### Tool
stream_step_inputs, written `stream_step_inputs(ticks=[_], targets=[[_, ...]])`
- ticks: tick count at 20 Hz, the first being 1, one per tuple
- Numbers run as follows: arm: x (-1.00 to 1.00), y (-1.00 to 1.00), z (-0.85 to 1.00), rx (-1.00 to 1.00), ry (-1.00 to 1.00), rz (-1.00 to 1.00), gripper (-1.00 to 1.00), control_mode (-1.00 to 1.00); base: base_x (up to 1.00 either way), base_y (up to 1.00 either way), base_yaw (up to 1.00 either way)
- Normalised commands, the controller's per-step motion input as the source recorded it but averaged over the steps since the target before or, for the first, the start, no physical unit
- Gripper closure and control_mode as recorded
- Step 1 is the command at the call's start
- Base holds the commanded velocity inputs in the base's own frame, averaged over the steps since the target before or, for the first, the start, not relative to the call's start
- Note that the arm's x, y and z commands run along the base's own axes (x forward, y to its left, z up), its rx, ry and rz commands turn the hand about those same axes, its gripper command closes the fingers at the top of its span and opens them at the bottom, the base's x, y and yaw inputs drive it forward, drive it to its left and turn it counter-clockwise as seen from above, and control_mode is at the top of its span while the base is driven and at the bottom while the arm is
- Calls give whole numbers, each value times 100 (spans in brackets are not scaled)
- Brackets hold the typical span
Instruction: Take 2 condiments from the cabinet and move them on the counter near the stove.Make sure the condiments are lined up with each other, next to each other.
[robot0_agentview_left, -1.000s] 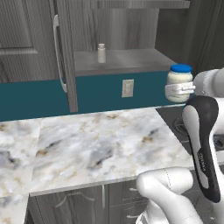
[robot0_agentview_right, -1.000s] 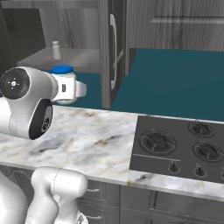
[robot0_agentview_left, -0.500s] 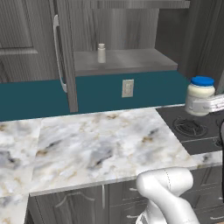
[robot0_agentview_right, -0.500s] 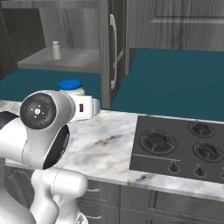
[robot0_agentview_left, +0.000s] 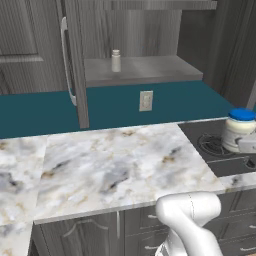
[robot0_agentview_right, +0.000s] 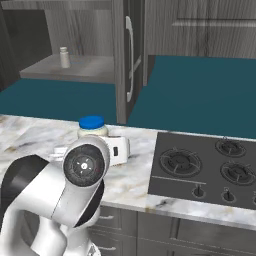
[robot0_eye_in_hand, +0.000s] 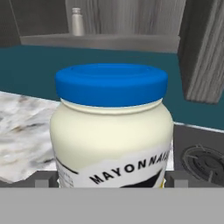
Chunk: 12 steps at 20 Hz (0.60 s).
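The cream-white mayonnaise jar (robot0_eye_in_hand: 111, 127) with a blue lid stands upright between my gripper (robot0_eye_in_hand: 111, 180) pads, which are shut on its lower body. In the right base view the jar (robot0_agentview_left: 240, 129) (robot0_agentview_right: 93, 128) hangs low over the white marble counter (robot0_agentview_left: 115, 165), just left of the black stove (robot0_agentview_right: 210, 167). I cannot tell whether its base touches the slab. The slim pale grey shaker (robot0_agentview_left: 116, 61) (robot0_agentview_right: 64, 57) (robot0_eye_in_hand: 77, 22) stands upright on the shelf of the open dark grey cabinet (robot0_agentview_left: 145, 70), well behind and left of the jar.
The open cabinet door (robot0_agentview_left: 75, 65) with its long silver handle (robot0_agentview_right: 130, 60) juts out over the counter, left of the jar in the left base view. A wall socket (robot0_agentview_left: 145, 100) sits on the teal backsplash. Grey drawers (robot0_agentview_left: 100, 235) run under the slab.
My arm has carried the jar out from the cabinet's height, rightward and down, to a low spot over the counter beside the stove. The shaker has stayed on the shelf.
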Motion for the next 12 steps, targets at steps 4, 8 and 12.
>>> stream_step_inputs(ticks=[4, 8, 12], targets=[[-3, -43, -39, 0, -1, 3, 100, -100, 0, 0, 0], [-3, -46, -29, 0, 0, 2, 100, -100, 0, 0, 0], [7, -39, -66, 0, -4, 7, 100, -100, 0, 0, 0]])
